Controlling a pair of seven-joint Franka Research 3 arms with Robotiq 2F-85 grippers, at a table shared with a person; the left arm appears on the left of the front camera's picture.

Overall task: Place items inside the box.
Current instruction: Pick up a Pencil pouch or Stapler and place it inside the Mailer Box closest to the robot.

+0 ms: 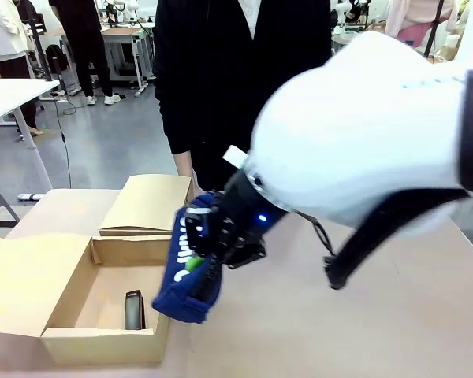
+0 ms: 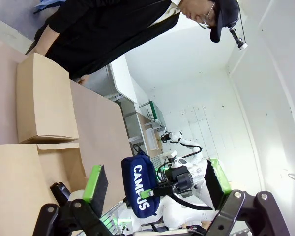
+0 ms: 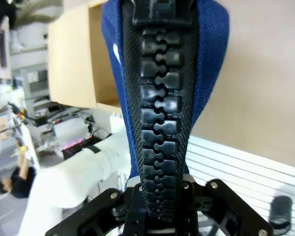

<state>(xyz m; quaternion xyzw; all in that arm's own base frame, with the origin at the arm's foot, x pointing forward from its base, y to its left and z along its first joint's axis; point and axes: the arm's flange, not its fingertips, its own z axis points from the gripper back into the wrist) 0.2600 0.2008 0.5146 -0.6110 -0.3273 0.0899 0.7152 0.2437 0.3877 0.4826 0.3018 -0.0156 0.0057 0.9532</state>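
Note:
My right gripper [image 1: 199, 256] is shut on the navy "CAMPUS" pencil case [image 1: 191, 298]. It holds the case in the air, hanging down just right of the box's near right corner. In the right wrist view the case's black zip [image 3: 160, 113] runs up from between the closed fingers [image 3: 160, 201]. The long open cardboard box [image 1: 102, 345] lies at front left with its lid flap [image 1: 27, 276] spread to the left. A black stapler [image 1: 134, 309] lies inside it. My left gripper [image 2: 155, 169] is open and empty, looking across at the held case [image 2: 140, 184].
A second, closed cardboard box [image 1: 150, 203] sits behind the open one, at the table's far edge. A person in black [image 1: 221, 71] stands close behind it. The tabletop [image 1: 363, 331] to the right lies under my right arm.

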